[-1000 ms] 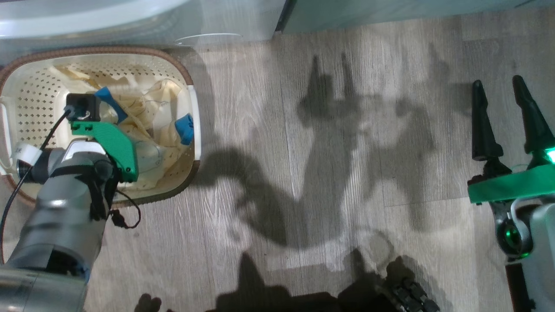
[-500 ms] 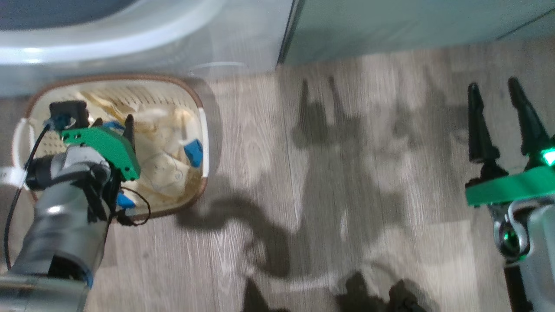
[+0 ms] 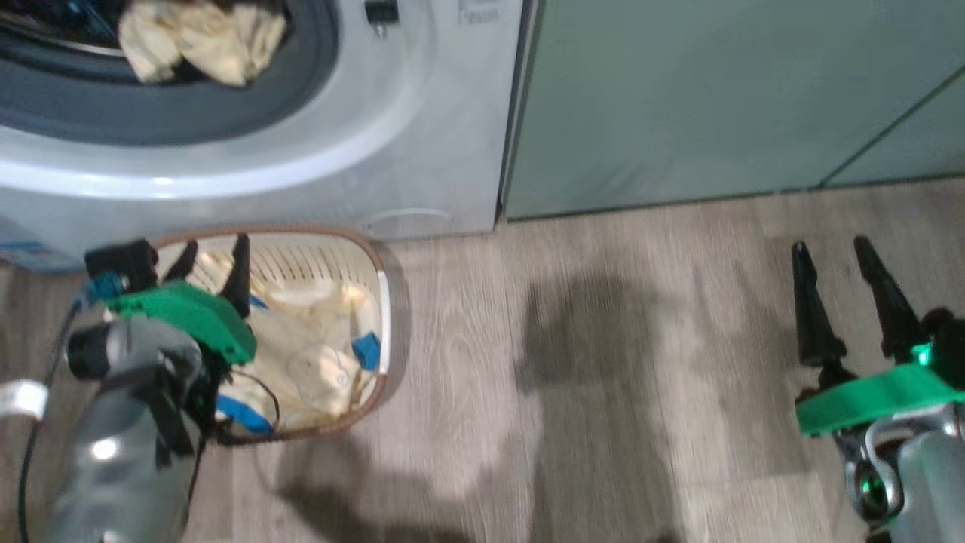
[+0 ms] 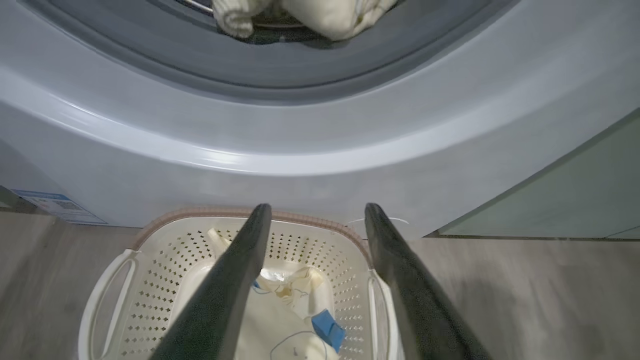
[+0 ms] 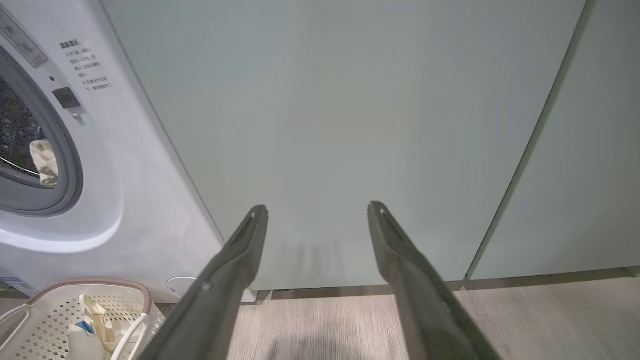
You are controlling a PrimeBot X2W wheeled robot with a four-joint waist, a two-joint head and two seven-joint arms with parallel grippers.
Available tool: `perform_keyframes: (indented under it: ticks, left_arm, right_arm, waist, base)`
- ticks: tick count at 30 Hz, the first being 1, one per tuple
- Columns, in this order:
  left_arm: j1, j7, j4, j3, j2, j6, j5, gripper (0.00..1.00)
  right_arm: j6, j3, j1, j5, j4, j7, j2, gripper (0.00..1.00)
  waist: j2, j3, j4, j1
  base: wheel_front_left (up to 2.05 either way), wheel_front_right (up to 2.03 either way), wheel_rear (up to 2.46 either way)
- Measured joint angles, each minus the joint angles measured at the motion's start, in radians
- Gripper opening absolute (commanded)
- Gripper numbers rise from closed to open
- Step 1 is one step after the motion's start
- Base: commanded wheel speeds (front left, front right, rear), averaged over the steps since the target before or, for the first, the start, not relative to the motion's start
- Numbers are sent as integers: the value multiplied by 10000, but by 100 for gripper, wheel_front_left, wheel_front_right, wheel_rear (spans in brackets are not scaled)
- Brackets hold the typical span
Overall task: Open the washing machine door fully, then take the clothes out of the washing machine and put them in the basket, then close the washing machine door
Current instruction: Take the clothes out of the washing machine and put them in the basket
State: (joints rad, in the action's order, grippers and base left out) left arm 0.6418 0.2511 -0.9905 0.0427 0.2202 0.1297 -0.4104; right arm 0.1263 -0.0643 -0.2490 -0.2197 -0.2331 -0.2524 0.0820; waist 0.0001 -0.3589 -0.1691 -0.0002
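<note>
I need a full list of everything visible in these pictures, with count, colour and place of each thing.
washing machine: one, white, at the left.
clothes in the drum: count unclear, cream, at the opening.
clothes in the basket: count unclear, cream with blue patches.
basket: one, cream, brown rim, on the floor before the washing machine.
cabinet doors: two, sage-green, right of the washing machine.
floor: grey wood-grain.
left gripper: one, dark fingers, open, above the basket.
right gripper: one, dark fingers, open, over the floor.

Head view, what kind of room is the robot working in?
Probably a home laundry corner: a white front-loading washing machine stands beside sage-green cabinet doors on a wood-look floor, with a basket holding clothes before it.
</note>
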Motion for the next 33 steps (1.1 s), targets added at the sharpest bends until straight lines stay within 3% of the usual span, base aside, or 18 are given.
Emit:
perform_keyframes:
  ticks: [15, 33]
  left_arm:
    - [-3896, 0, 4646, -84, 261, 0, -341, 100]
    - [-6011, 0, 6280, -1329, -59, 0, -29, 100]
  right_arm:
    - [0, 163, 1285, -2, -146, 2, 6, 100]
    - [0, 286, 1941, -27, -155, 2, 6, 100]
  waist:
    - [0, 1968, 221, 0]
    - [0, 2846, 188, 1]
  base:
    - [0, 0, 0]
    - [0, 0, 0]
